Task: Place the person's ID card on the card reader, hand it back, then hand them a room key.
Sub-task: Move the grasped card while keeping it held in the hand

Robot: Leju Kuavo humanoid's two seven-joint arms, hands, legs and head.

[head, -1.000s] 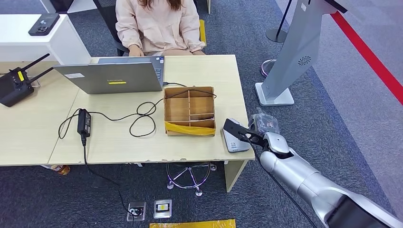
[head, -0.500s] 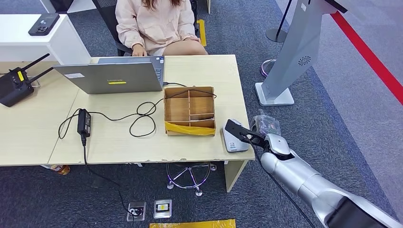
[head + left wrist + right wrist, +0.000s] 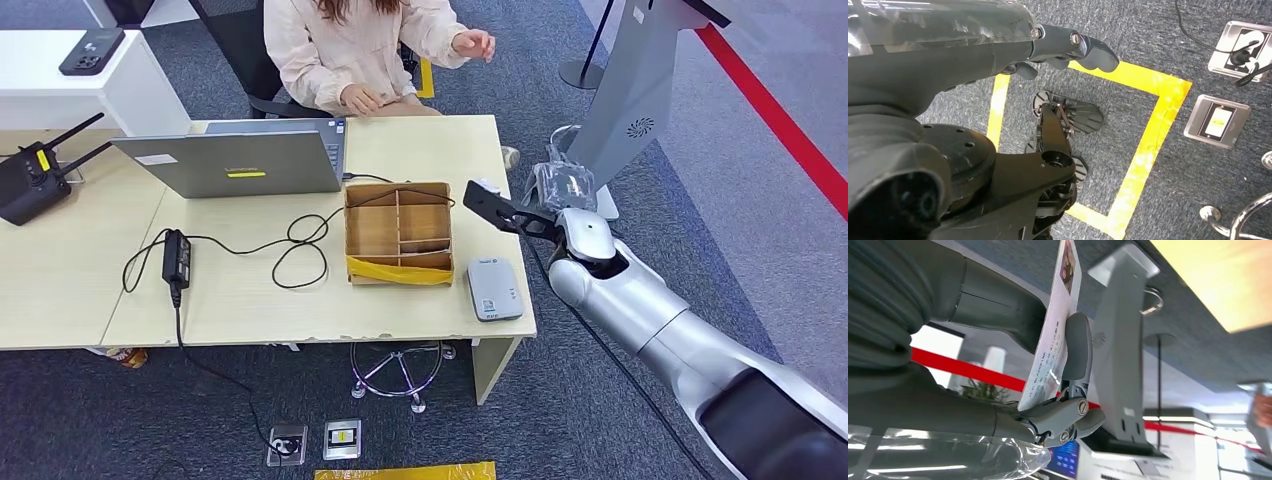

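Right hand (image 3: 520,215) pinches ID card (image 3: 1053,335) between thumb and fingers, raised above tabletop (image 3: 250,300) edge, past card reader (image 3: 494,289), toward person (image 3: 370,50). Card print partly legible, "BLACKPINK"; photo at far end. Reader label too small to read. Left hand (image 3: 1068,47) hangs over floor, fingers curled, holding nothing.

The head camera looks down from high onto the desk (image 3: 420,140). The left wrist camera faces the floor (image 3: 1158,60); the right wrist camera sits close behind its hand (image 3: 998,365).
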